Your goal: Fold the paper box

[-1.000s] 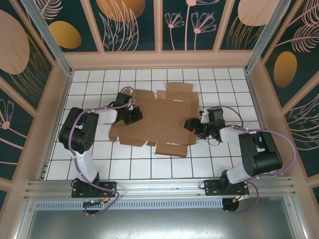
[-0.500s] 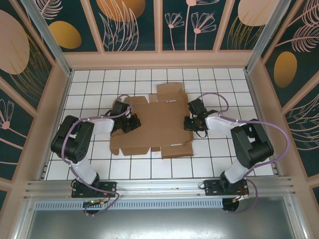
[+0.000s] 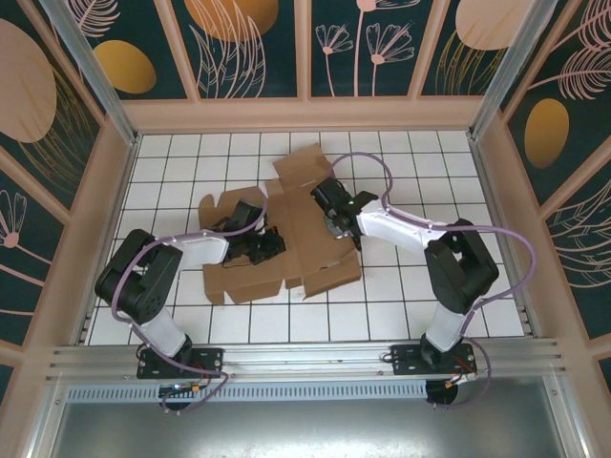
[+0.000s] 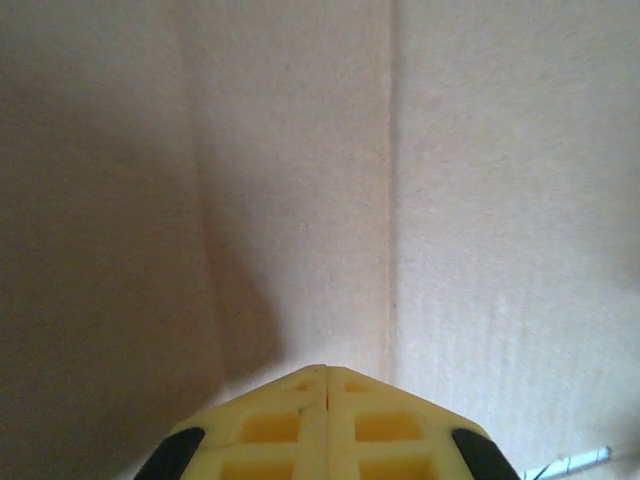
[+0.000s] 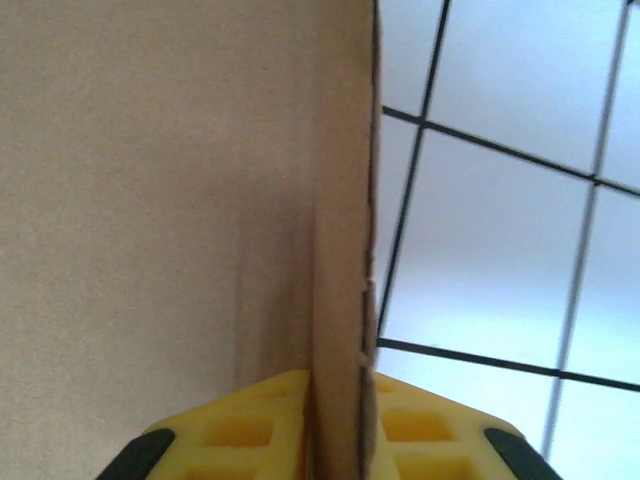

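Item: paper box (image 3: 305, 258), brown creased sheet with flaps, lying mid-bench (image 3: 430, 172) between my arms | my left hand (image 4: 327, 372): fingers pressed together, tips facing a cardboard crease | my right hand (image 5: 340, 382): pinched on the box's edge.

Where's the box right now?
In the top view the box lies in the middle of the table; the right end effector pinches an edge of it.

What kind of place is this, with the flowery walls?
Probably a robot practice booth: a white gridded table boxed in by flower-patterned walls, a metal rail holding the left arm and right arm, and a brown paper box between them.
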Robot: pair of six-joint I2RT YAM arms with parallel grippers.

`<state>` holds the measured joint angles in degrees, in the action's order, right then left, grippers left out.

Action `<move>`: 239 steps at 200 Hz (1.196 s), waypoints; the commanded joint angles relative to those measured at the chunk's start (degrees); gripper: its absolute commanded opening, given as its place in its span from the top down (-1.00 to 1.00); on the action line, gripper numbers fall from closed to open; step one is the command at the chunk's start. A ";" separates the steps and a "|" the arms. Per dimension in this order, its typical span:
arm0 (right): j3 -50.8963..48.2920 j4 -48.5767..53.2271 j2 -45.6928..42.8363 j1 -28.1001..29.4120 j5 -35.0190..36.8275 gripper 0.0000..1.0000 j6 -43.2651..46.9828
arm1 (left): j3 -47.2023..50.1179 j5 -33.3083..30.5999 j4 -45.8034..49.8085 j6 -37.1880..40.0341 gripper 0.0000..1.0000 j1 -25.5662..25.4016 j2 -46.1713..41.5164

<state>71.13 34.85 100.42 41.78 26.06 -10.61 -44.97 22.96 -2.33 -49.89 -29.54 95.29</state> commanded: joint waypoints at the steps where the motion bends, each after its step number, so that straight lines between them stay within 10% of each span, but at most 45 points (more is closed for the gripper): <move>1: 2.98 2.83 0.15 0.60 9.36 0.86 6.13 | -5.90 -0.82 3.36 2.52 0.76 0.65 -3.56; 101: -0.56 -14.99 -5.86 1.00 1.06 1.00 25.06 | -30.58 5.76 9.17 -0.73 -0.22 4.58 5.49; 239: 0.67 -15.34 -3.77 1.81 3.79 1.00 28.27 | -49.20 6.22 14.78 -3.61 -0.25 4.58 20.85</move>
<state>71.16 21.32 96.51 42.65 27.59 16.27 -91.88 28.51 11.20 -52.45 -25.08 114.39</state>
